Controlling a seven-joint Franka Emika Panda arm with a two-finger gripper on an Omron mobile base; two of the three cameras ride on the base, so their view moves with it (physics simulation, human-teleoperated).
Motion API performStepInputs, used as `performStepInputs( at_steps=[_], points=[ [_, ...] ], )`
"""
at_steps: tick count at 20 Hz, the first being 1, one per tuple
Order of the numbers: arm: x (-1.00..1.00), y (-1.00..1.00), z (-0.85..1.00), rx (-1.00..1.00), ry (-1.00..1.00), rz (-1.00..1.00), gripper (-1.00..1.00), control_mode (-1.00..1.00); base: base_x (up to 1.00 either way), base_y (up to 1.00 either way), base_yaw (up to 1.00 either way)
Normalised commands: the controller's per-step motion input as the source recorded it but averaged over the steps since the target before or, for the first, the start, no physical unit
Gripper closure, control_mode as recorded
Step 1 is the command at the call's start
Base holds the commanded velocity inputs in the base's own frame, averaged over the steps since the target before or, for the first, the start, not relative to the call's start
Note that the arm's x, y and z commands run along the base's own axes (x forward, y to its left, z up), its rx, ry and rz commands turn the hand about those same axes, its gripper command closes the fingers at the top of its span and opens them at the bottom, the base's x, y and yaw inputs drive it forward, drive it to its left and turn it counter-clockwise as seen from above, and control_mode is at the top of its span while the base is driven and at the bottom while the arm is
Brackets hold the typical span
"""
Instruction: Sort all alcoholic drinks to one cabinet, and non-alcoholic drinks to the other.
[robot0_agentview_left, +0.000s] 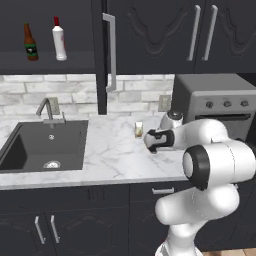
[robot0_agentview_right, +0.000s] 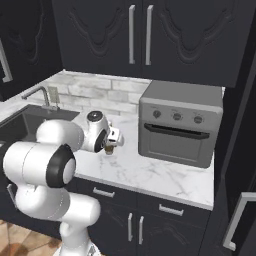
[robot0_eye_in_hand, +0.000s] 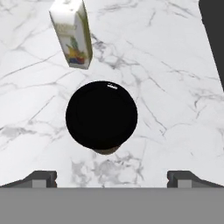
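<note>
Step in hand: pickup of the coffee cup (robot0_eye_in_hand: 101, 116) on the worktop (robot0_eye_in_hand: 175, 87), carton (robot0_eye_in_hand: 72, 33) just beside. Gripper (robot0_eye_in_hand: 112, 177) spread wide above its lid, empty. Next: descend and close, likely

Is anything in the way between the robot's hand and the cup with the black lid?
Nothing visible is. The open gripper hangs right over the coffee cup, with bare marble counter around it. The small carton stands apart, beyond the cup.

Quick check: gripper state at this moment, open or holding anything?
Gripper: open, jaws wide, holding nothing; it hangs above the black-lidded coffee cup on the counter.
</note>
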Motion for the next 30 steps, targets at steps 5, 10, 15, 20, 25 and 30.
performStepInputs(
  at_steps=[5, 10, 15, 20, 25, 30],
  points=[
    [0.3, 0.0, -0.18, 0.0, 0.0, 0.0, -1.0, -1.0, 0.0, 0.0, 0.0],
    [0.29, 0.0, -0.2, 0.0, 0.0, 0.0, -1.0, -1.0, 0.0, 0.0, 0.0],
    [0.2, 0.0, -0.2, 0.0, 0.0, 0.0, -1.0, -1.0, 0.0, 0.0, 0.0],
    [0.11, 0.0, -0.17, 0.0, 0.0, 0.0, -1.0, -1.0, 0.0, 0.0, 0.0],
    [0.01, 0.05, -0.04, 0.0, -0.03, 0.0, 1.0, -1.0, 0.0, 0.0, 0.0],
    [-0.16, 0.0, 0.14, 0.0, -0.01, 0.0, 1.0, -1.0, 0.0, 0.0, 0.0]
  ],
)
